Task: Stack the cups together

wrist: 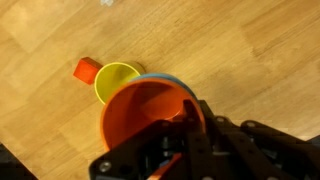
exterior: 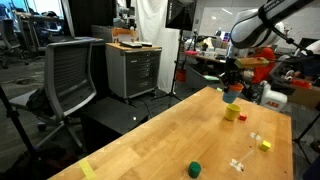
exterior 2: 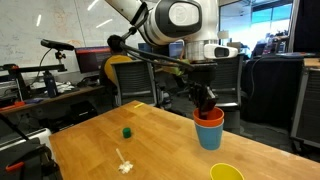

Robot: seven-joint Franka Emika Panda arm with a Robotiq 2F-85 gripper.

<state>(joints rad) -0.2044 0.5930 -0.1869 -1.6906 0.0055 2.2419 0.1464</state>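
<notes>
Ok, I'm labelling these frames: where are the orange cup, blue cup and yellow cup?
orange cup (exterior 2: 216, 118), in an exterior view, upper wall.
blue cup (exterior 2: 210, 138), in an exterior view, outer wall.
yellow cup (wrist: 118, 82), wrist view, inside hollow.

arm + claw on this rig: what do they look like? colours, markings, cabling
The arm is glossy white, with rounded, bulbous joint housings. One joint carries a dark round end cap, and in both exterior views darker sections break up the white links. The claw is all black and blocky, with slim fingers. No logo or lettering is legible, but black cabling can be made out along the arm.
</notes>
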